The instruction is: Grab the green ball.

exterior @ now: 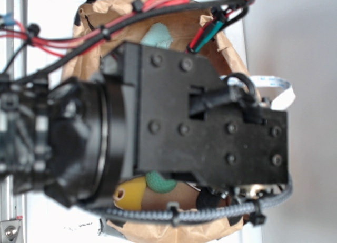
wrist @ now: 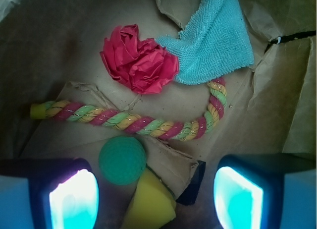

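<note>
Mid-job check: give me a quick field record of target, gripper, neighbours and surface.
target: green ball, free on the brown paper
gripper: gripper open, holding nothing; ball nearer the left finger
touching ball: yellow wedge toy at its lower right
beyond ball: striped rope, red paper flower, teal cloth

My arm (exterior: 158,127) is big and black, and it reaches across from the left side in the outside view. It points down. Red and black wires (exterior: 131,14) run over the top of it, and a grey braided cable (exterior: 200,215) loops under it. My pincer (wrist: 156,197) is wide apart in the wrist view. One finger (wrist: 72,199) is at the bottom left and the other is at the bottom right. They hold nothing.
</note>
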`<state>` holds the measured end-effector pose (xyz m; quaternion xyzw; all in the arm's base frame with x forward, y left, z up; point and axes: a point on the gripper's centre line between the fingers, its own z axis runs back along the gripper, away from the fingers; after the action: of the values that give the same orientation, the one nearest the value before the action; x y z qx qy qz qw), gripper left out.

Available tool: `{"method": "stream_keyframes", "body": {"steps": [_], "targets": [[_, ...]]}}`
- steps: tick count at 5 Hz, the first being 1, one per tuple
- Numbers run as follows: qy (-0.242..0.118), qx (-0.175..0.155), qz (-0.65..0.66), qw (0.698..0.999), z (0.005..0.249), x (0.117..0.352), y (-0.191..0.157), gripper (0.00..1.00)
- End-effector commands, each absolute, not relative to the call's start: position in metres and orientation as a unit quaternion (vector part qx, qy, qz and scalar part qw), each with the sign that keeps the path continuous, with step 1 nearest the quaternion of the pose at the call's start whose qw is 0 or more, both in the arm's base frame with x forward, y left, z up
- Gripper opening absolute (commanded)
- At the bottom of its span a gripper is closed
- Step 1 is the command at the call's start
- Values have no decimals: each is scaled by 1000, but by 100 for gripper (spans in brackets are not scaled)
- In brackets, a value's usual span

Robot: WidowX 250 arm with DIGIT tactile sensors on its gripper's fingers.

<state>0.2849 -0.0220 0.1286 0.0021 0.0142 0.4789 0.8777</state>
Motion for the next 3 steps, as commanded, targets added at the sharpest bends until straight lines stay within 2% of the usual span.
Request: {"method": "stream_keyframes", "body": {"steps": [1,2,3], "targets": [[-11,-13,478,878,145,288,-19,100],[-11,-13,478,878,145,288,-19,100],[-25,-7,486,873,130,288,-23,100]]}}
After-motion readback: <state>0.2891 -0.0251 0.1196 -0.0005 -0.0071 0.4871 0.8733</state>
